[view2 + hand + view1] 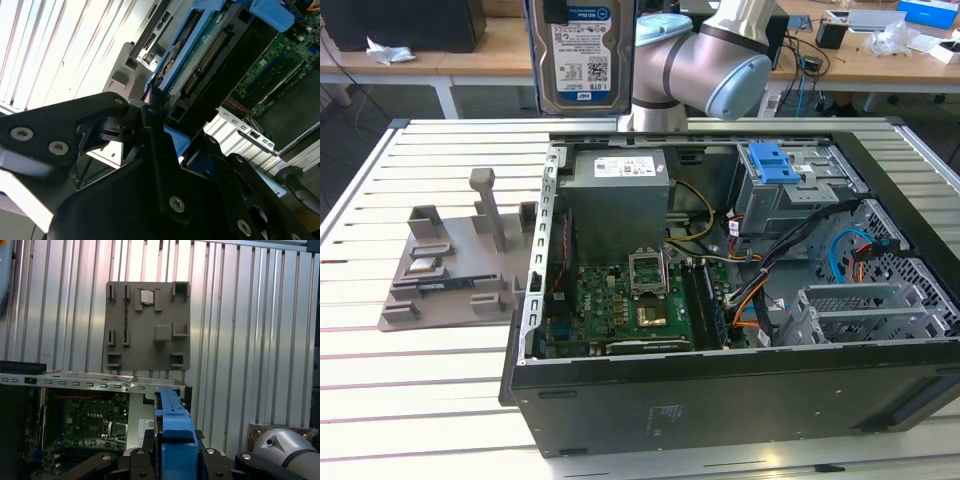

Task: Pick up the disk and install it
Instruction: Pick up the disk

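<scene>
1. Grey plastic stand (450,265) – matte, flat base with moulded slots and one upright post. It sits on the white slatted table (380,400), just left of the case. In the first wrist view (148,325) its slotted base plate lies beyond the case rim.
2. The disk (583,55) – flat silver-black rectangle held upright in the air at the far side, above the case's far-left corner. Its white-and-blue label with barcodes faces the exterior view. A blue plastic rail runs along its edge in both wrist views (172,415) (175,55).
3. Gripper (175,452) – black metal fingers (150,150) closed narrow, clamping the disk between them.
4. Computer case (720,400) – black, lying on its side with the panel off.
5. Power supply (620,195) – plain grey metal box with a white sticker, at the far left inside the case.
6. Motherboard (620,305) – green, nearer than the power supply.
7. Arm (705,65) – silver-grey, rounded joint.
8. Cables (760,270) – black, orange and blue, crossing between the motherboard and the cage.
9. Drive cage (800,205) – grey perforated metal, far right, well apart from the disk, with a blue latch (775,160) on top.
</scene>
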